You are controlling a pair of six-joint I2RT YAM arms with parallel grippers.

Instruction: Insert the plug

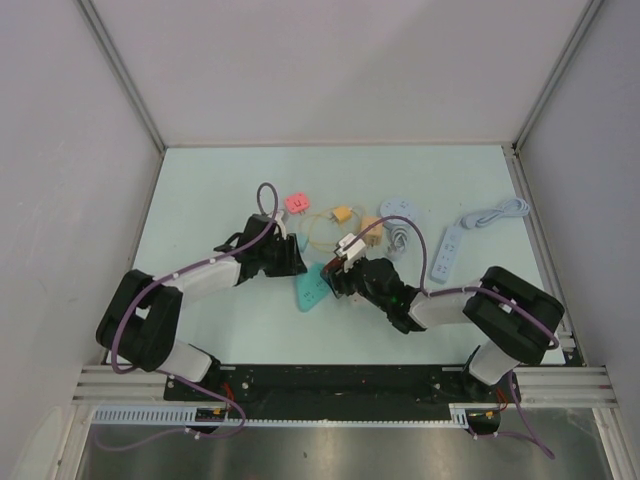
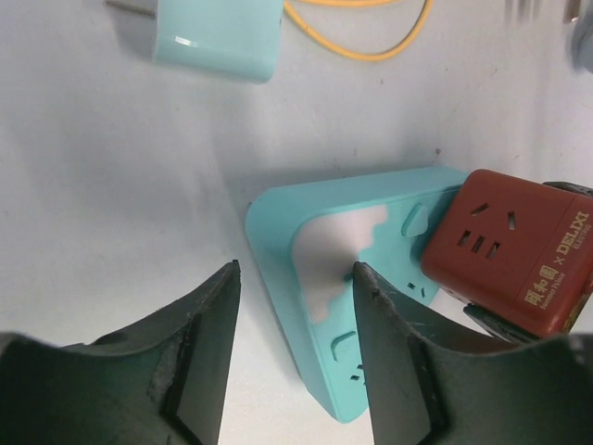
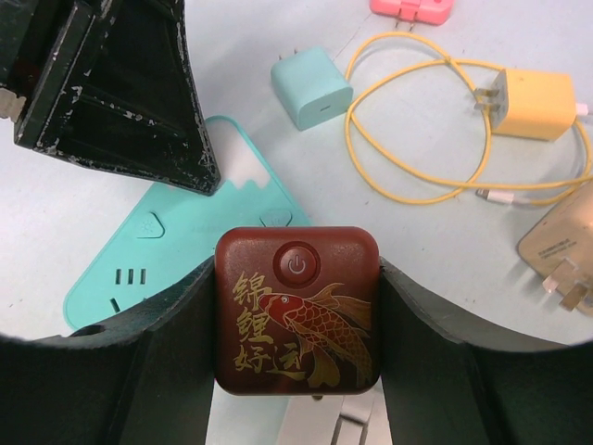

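Observation:
A teal triangular power strip [image 1: 311,287] lies flat on the table; it also shows in the left wrist view [image 2: 334,241] and the right wrist view [image 3: 139,269]. My right gripper [image 3: 296,269] is shut on a dark red cube plug [image 3: 296,311] with a gold koi print and a power button. It holds the plug over the strip's right end [image 2: 514,250]. My left gripper [image 2: 295,273] is open, its jaws astride the strip's left edge, one finger over the strip and one over the bare table. In the top view the grippers [image 1: 285,258] [image 1: 345,272] stand on either side of the strip.
A teal charger cube [image 3: 312,86] lies just beyond the strip. A yellow charger [image 3: 537,102] with a looped yellow cable, a pink plug [image 1: 297,202], a beige adapter [image 3: 565,246], a white power strip [image 1: 446,252] and a coiled white cord [image 1: 495,213] lie further back and right.

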